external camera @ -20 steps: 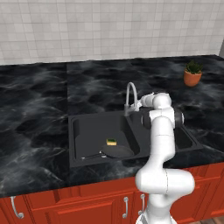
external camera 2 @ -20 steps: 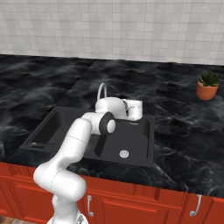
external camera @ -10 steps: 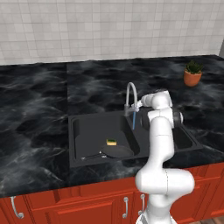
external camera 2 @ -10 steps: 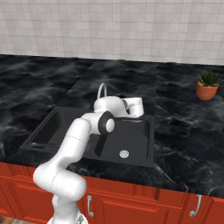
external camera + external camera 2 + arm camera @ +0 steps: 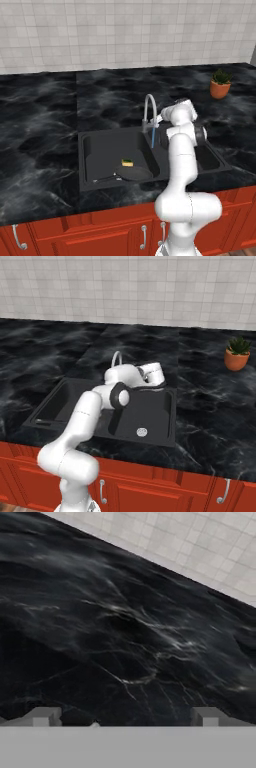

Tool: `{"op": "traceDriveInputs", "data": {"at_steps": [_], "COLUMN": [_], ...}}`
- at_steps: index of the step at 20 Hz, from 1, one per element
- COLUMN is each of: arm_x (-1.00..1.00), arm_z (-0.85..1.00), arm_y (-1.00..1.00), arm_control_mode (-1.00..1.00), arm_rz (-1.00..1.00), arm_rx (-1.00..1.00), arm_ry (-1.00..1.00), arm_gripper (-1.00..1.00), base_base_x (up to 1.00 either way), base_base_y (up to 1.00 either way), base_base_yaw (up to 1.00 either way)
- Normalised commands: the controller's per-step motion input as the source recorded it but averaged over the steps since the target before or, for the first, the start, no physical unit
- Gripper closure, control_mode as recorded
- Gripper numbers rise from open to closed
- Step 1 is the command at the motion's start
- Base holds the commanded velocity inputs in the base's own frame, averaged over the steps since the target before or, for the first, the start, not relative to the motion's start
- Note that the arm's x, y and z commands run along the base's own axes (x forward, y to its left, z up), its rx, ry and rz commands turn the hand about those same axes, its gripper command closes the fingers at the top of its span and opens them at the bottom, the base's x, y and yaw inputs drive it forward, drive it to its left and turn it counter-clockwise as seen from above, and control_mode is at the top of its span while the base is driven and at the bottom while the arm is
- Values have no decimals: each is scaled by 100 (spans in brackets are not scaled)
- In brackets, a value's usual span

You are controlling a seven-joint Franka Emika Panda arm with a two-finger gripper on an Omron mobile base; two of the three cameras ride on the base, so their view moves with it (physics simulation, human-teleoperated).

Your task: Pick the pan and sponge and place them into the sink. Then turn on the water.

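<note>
The black double-basin sink (image 5: 100, 150) (image 5: 155, 416) is set in the dark marble counter. In its left basin, near the front, lies the dark pan (image 5: 133, 173), its thin handle pointing left. The yellow-green sponge (image 5: 128, 162) rests just behind the pan. A thin blue stream of water (image 5: 152, 137) falls from the silver arched faucet (image 5: 149, 106) (image 5: 116, 358). My gripper (image 5: 161, 118) (image 5: 127, 717) hovers just right of the faucet, above the sink's back edge. It is open and holds nothing, and its fingertips (image 5: 47, 716) stand wide apart.
A potted plant (image 5: 220, 89) (image 5: 236, 358) stands on the counter at the far right. The right basin shows a silver drain (image 5: 142, 431). A tiled wall (image 5: 125, 35) runs behind the counter, and red cabinets (image 5: 100, 235) are below its front edge.
A blue stream now runs from the spout where none showed a second ago. The arm has hardly moved, and the gripper has stayed open.
</note>
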Motion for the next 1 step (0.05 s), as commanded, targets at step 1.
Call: {"op": "traceDriveInputs", "data": {"at_steps": [1], "arm_x": [19], "arm_z": [-25], "arm_y": [-100], "arm_control_mode": [-100], "arm_rz": [0], "arm_rx": [0], "arm_ry": [0], "arm_gripper": [-100], "base_base_x": [0], "base_base_y": [0], "base_base_yaw": [0]}}
